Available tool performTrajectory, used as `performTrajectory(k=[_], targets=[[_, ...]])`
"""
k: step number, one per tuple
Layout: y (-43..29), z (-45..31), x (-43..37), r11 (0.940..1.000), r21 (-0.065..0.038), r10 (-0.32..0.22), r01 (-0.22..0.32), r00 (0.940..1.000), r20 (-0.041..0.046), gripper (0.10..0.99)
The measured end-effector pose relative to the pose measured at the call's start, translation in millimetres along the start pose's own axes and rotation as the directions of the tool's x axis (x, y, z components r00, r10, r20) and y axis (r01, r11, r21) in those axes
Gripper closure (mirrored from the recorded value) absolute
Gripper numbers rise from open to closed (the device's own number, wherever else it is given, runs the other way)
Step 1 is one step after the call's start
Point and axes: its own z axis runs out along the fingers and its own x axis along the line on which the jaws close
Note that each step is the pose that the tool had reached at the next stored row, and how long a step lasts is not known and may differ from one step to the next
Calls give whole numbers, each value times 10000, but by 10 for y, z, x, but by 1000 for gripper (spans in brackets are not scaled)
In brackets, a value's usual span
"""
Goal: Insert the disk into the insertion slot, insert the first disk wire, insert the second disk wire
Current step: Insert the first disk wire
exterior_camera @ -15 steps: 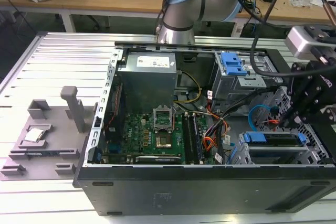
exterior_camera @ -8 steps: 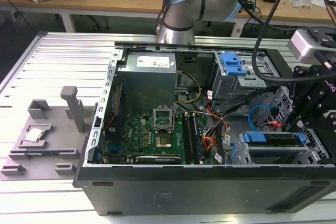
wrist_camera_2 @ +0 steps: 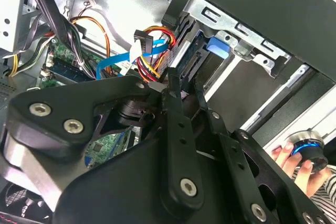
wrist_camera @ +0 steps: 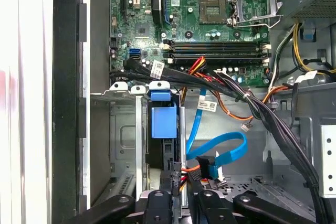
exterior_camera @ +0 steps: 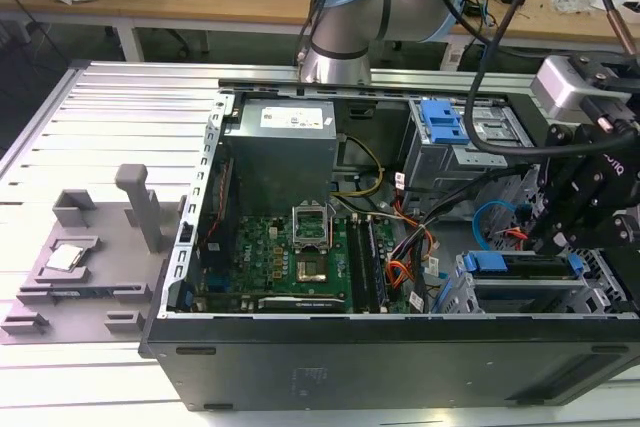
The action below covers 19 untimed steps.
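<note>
The disk (wrist_camera: 163, 121), in its bright blue carrier, sits inside the insertion slot (wrist_camera: 123, 145), a low silver cage at the case's front corner (exterior_camera: 600, 292). In the exterior view the disk (exterior_camera: 520, 269) lies just below my gripper (exterior_camera: 545, 242). My gripper (wrist_camera: 182, 184) stands at the disk's back end, part open near a plug with red, yellow and orange wires (wrist_camera_2: 155, 66). A flat blue disk wire (wrist_camera: 220, 153) loops beside it, its black plug hanging free next to one finger. In the second wrist view my gripper (wrist_camera_2: 181, 85) presses against the disk (wrist_camera_2: 216, 45).
The open computer case holds a green motherboard (exterior_camera: 290, 257), a grey power supply (exterior_camera: 280, 147) and a taller grey bay with a blue latch (exterior_camera: 445, 122). A thick black cable bundle (wrist_camera: 252, 103) crosses near the slot. A person's hand (wrist_camera_2: 296, 163) grips a knob outside the case.
</note>
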Motion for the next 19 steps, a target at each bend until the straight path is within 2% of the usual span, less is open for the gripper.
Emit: performTrajectory(k=[6,7,8,13,19], targets=[[1,0,-1,10000,0,0,0,10000,1,835],[1,0,-1,10000,0,0,0,10000,1,898],[1,0,-1,10000,0,-1,1,10000,1,906],[1,1,-1,10000,0,-1,1,10000,1,906],[-105,29,4,10000,-22,-1,1,10000,1,906]])
